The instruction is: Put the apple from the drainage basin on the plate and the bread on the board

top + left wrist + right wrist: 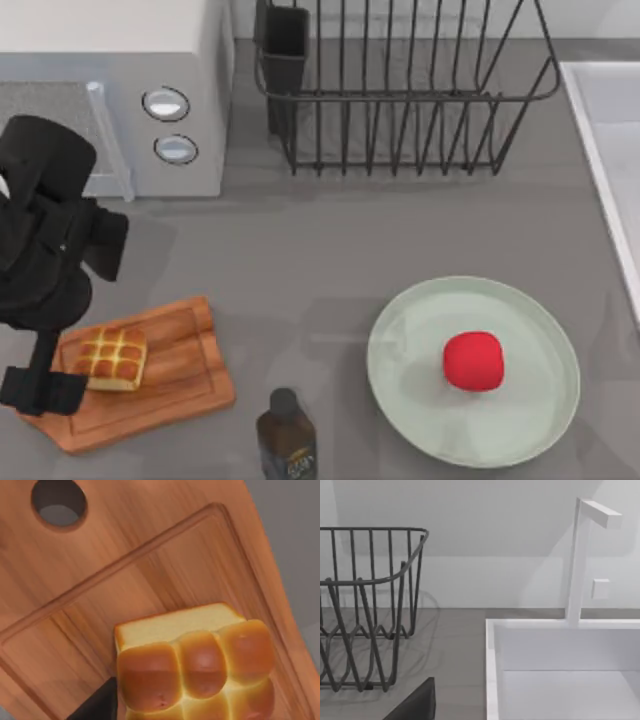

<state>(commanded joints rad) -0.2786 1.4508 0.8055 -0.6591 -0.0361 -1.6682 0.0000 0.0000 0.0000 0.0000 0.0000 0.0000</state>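
The bread (112,358) lies on the left part of the board (170,385), at the table's front left. My left gripper (45,392) hovers over the board's handle end, just left of the bread, open. In the left wrist view the bread (197,665) sits inside the board's (150,565) groove, with one dark fingertip (95,705) beside it. The red apple (473,361) rests near the middle of the pale green plate (420,330) at the front right. My right gripper is parked near the sink, open, one fingertip (415,702) showing.
A dark bottle (286,438) stands at the front edge between board and plate. A microwave (120,90) fills the back left and a black wire rack (400,90) the back middle. A white sink (615,160) with its faucet (580,560) runs along the right edge.
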